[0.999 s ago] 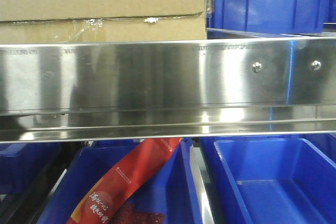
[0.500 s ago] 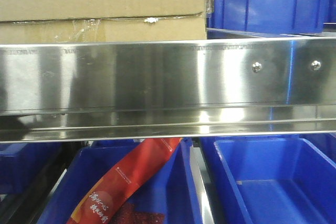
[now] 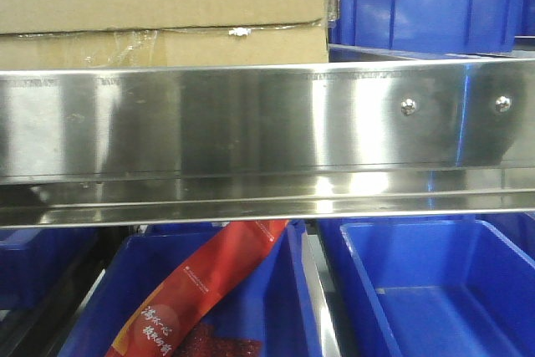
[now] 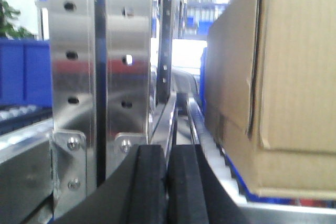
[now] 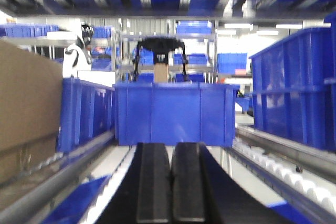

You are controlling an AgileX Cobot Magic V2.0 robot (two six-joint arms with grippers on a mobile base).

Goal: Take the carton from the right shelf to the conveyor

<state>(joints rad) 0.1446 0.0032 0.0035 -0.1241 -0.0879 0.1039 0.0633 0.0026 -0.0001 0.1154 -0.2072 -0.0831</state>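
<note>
The brown carton (image 3: pixel 167 6) sits on the right shelf, behind its shiny steel front rail (image 3: pixel 251 123) with two bolt heads. From the left wrist the carton (image 4: pixel 273 77) fills the right side, resting on the roller track. My left gripper (image 4: pixel 168 182) is shut with nothing in it, low and left of the carton's near corner. From the right wrist the carton (image 5: pixel 26 114) shows at the far left edge. Shut and holding nothing, my right gripper (image 5: pixel 170 182) points at a blue bin further along. The conveyor is out of view.
A blue bin (image 5: pixel 173 114) stands ahead of the right gripper, with more bins (image 5: pixel 291 87) to its right. Steel uprights (image 4: pixel 100 66) rise left of the left gripper. Below the rail, blue bins (image 3: pixel 435 290) sit, one holding a red packet (image 3: pixel 209 290).
</note>
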